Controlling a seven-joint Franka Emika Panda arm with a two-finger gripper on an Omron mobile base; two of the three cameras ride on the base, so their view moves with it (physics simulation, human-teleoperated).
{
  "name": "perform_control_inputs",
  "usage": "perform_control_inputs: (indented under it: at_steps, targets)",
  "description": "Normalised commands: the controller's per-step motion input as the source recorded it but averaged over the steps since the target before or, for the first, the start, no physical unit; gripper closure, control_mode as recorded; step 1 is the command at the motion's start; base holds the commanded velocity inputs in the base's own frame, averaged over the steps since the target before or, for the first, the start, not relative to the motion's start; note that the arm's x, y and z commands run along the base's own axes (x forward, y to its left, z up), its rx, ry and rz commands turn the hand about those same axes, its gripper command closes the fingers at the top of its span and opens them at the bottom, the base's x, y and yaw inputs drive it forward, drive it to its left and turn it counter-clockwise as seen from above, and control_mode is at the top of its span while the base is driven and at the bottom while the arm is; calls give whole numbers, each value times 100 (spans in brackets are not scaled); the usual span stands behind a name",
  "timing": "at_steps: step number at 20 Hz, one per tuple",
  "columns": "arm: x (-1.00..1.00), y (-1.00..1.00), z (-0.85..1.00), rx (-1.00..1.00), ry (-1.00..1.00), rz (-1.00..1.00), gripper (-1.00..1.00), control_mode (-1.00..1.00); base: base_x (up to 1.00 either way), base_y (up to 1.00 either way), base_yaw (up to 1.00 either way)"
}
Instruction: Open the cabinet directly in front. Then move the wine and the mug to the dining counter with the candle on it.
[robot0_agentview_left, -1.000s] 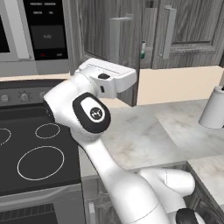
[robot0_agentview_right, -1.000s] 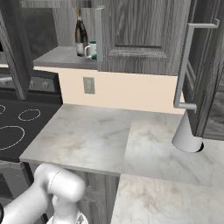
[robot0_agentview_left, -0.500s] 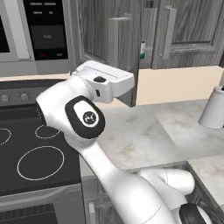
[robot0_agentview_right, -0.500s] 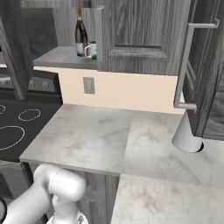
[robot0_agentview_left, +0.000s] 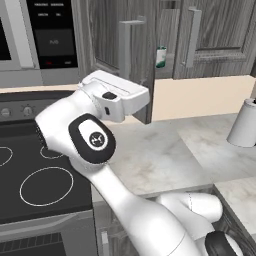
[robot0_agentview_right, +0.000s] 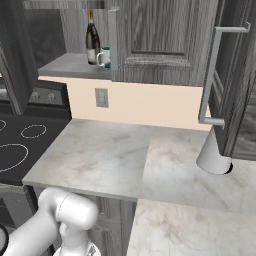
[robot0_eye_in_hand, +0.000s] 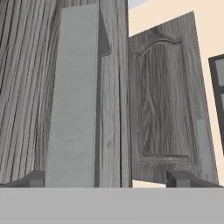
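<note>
Looking across the right base view from the left, you have the black stovetop (robot0_agentview_right: 20, 145) at 9 o'clock, then the open cabinet (robot0_agentview_right: 160, 45) above it at 11 o'clock. Its left door is swung out toward you, edge-on, and on the bare grey shelf (robot0_agentview_right: 67, 65) behind that edge stands the wine (robot0_agentview_right: 92, 39), upright, with the mug (robot0_agentview_right: 105, 56) just beside it to the right, partly hidden by the door edge. Further right the marble counter (robot0_agentview_right: 115, 155) runs under the cabinet, with a wall outlet (robot0_agentview_right: 101, 97) on the beige backsplash, and at 3 o'clock a pale cone-shaped holder (robot0_agentview_right: 214, 154) sits on the counter below a long silver bar handle (robot0_agentview_right: 210, 75).

In the left base view the arm (robot0_agentview_left: 90, 140) bends up at 9 o'clock and its hand reaches toward the opened door, whose handle (robot0_agentview_left: 125, 47) sits at 12 o'clock; you can just see the mug (robot0_agentview_left: 161, 56) past the door edge at 1 o'clock.

In the hand view the fingers (robot0_eye_in_hand: 109, 178) are spread wide, one tip (robot0_eye_in_hand: 35, 178) at 7 o'clock and the other at 5 o'clock, gripping nothing. Between them, nearer the left tip, the silver handle bar (robot0_eye_in_hand: 72, 96) rises against the wood grain, with the panelled door face (robot0_eye_in_hand: 164, 100) to its right at 2 o'clock.
</note>
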Motion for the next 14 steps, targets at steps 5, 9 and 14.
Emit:
perform_control_inputs:
  at_steps: [5, 9, 14]
  targets:
    - [-62, -7, 0, 0, -6, 0, -100, -100, 0, 0, 0]
    - [0, 3, 0, 0, 0, 0, -100, -100, 0, 0, 0]
    - [7, 42, 2, 0, 0, -6, -100, -100, 0, 0, 0]
